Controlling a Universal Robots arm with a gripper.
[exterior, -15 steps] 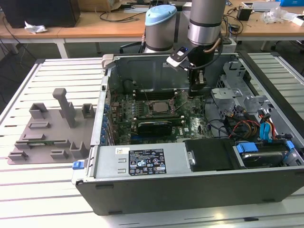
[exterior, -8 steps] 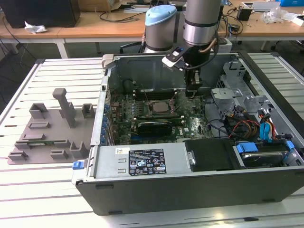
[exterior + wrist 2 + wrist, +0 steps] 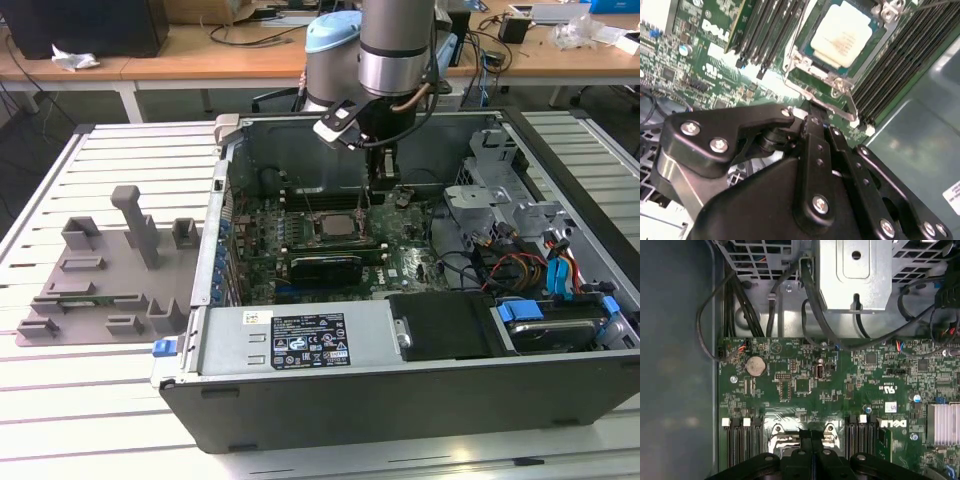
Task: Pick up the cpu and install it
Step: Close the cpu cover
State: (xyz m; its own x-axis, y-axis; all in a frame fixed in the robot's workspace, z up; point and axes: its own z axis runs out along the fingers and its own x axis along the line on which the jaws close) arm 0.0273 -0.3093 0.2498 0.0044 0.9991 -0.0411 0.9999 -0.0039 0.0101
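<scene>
Tool: black linkage and screw heads are sitting closest to the lens in the second wrist view. The tool (image 3: 812,116) is pointing down at the motherboard (image 3: 805,385), with its fingers pressed together and nothing showing between them.
Cpu: the cpu (image 3: 842,32) is lying flat, silvery top up, inside the metal socket frame (image 3: 816,85) on the motherboard, not in the tool.
Key relation: the cpu is sitting just beyond the fingertips, across the near edge of the socket frame. The tips are hanging at that edge, and I cannot tell whether they are touching it.
Axis: the cpu is square, so no long axis is showing. The memory slots (image 3: 902,60) are running along either side of the socket frame.
Arm: the single arm (image 3: 395,40) is reaching down into the open computer case (image 3: 400,410) on the slatted tabletop (image 3: 100,420).
Writing: white lettering is showing on the motherboard, and a sticker (image 3: 310,345) is facing up on the power supply (image 3: 225,345). I am leaving both unread.
Progress: by my judgement the cpu is already resting in its place.
</scene>
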